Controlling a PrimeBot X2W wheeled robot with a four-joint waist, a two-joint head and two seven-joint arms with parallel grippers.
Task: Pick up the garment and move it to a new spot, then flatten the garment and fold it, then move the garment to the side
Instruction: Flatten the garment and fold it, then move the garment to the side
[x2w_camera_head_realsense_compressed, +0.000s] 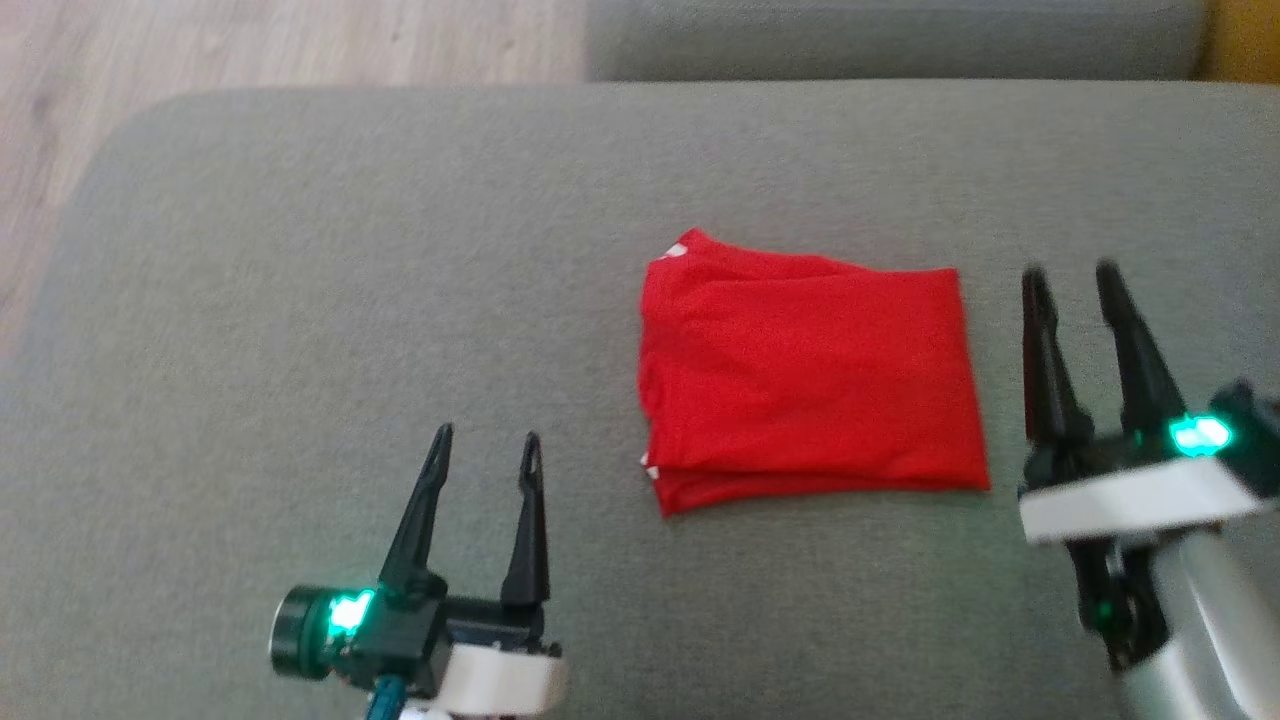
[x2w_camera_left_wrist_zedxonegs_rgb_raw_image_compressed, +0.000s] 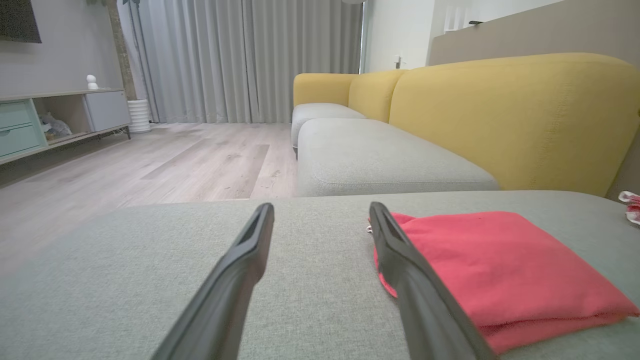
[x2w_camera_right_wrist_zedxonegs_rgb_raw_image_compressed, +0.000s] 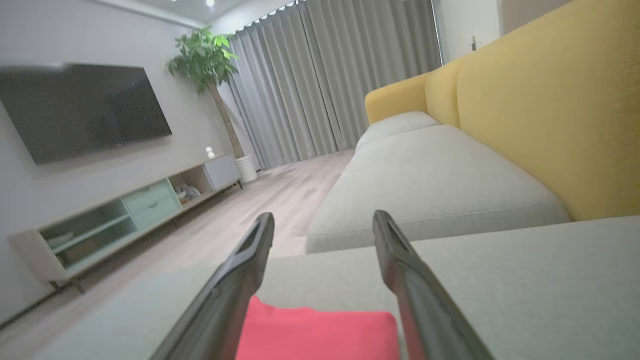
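Our left gripper has its two long dark fingers spread wide, and it holds nothing. Our right gripper is spread wide too, with nothing in it. The folded red cloth garment lies flat on the grey fabric sofa cushion. It is between our two grippers, just beside the right one.

A folded red garment lies on the grey cushion.
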